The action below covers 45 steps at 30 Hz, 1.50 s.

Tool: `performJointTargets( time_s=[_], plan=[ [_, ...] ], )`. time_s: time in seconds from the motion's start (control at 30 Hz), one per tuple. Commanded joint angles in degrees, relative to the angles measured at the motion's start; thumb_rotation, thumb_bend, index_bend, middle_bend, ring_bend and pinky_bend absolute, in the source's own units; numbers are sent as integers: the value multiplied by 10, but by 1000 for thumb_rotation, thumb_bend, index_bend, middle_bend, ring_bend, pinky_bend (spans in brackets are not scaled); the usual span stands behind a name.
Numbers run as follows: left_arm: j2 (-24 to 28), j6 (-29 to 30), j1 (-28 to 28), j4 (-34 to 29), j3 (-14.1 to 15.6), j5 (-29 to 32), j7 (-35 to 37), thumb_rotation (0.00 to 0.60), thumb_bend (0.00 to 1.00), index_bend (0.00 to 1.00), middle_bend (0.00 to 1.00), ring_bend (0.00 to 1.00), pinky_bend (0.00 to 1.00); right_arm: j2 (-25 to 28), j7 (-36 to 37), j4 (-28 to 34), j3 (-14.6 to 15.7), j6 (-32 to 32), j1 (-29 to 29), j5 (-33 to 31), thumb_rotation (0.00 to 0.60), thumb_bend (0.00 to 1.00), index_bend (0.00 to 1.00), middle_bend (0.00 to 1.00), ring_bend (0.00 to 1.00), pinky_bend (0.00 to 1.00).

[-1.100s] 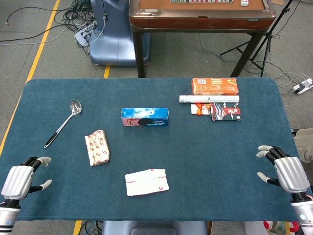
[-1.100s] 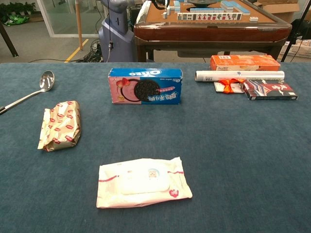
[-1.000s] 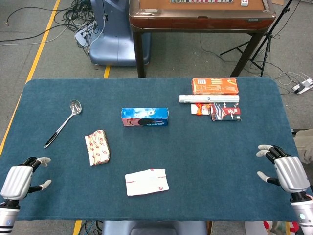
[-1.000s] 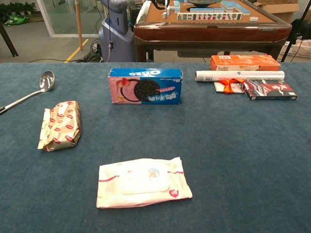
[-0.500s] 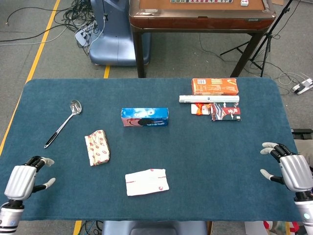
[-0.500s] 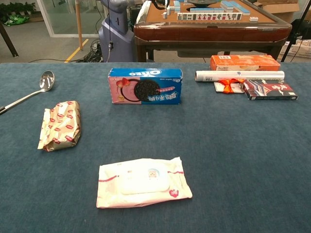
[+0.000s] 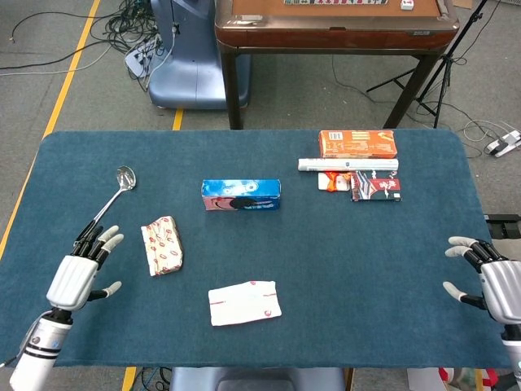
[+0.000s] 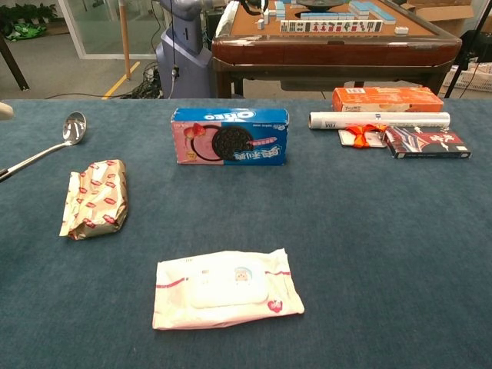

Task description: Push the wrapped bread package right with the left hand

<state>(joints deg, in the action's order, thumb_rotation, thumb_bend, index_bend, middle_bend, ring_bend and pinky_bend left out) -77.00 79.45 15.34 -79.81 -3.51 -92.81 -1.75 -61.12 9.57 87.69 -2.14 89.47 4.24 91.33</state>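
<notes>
left hand (image 7: pixel 77 277) sits over the near-left part of the table (image 7: pixel 350 269), fingers spread and extended, holding nothing. it is just left of the wrapped bread package (image 7: pixel 162 245), apart from it, no contact yet. judged as the approach step: being on the package's left side makes sense since the push goes right. the push itself looks not yet started.

the bread package lies flat on the blue cloth, left of centre, long axis roughly toward and away from the robot, gold wrapper with red print. in the chest view it is at (image 8: pixel 95 198); only a pale tip shows at the left edge there, probably the left hand, too little to tell.

right hand (image 7: pixel 498 281) is at the far right edge of the table, fingers apart, holding nothing, well away from everything.

around: ladle (image 7: pixel 106 204) lies just beyond the left hand, handle end near its fingertips, could get bumped. wet wipes pack (image 7: pixel 244 303) is nearer the robot and to the right of the bread. oreo box (image 7: pixel 241 195) stands further back and right. straight right of the bread the cloth looks free, so the path seems to run between wipes and box. orange box (image 7: pixel 357 143), white roll (image 7: pixel 348 164) and small packets (image 7: pixel 363 185) are clustered far right, well apart.
</notes>
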Motion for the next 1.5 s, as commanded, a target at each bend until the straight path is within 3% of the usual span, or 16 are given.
performJointTargets(
  time_s=[0.03,0.5,0.83,1.5],
  plan=[
    [-9,-33,22,4,-11,21,-13,600,0,40,2,0,126,0,0,0,-1,1,0,1,600,73,398,309,266,623],
    [-51,-129,90,65,-39,83,-27,600,0,0,0,0,83,1,2,-1,-3,-10,2,-4,600,72,398,309,266,623],
    [-92,-155,122,124,-49,104,-13,600,0,0,0,0,79,2,5,-2,-4,-14,3,-7,600,73,398,309,266,623],
    [-140,-205,173,184,-51,140,-64,600,0,0,0,0,79,9,22,-3,-7,-6,-3,-9,600,73,399,309,266,623]
  ],
)
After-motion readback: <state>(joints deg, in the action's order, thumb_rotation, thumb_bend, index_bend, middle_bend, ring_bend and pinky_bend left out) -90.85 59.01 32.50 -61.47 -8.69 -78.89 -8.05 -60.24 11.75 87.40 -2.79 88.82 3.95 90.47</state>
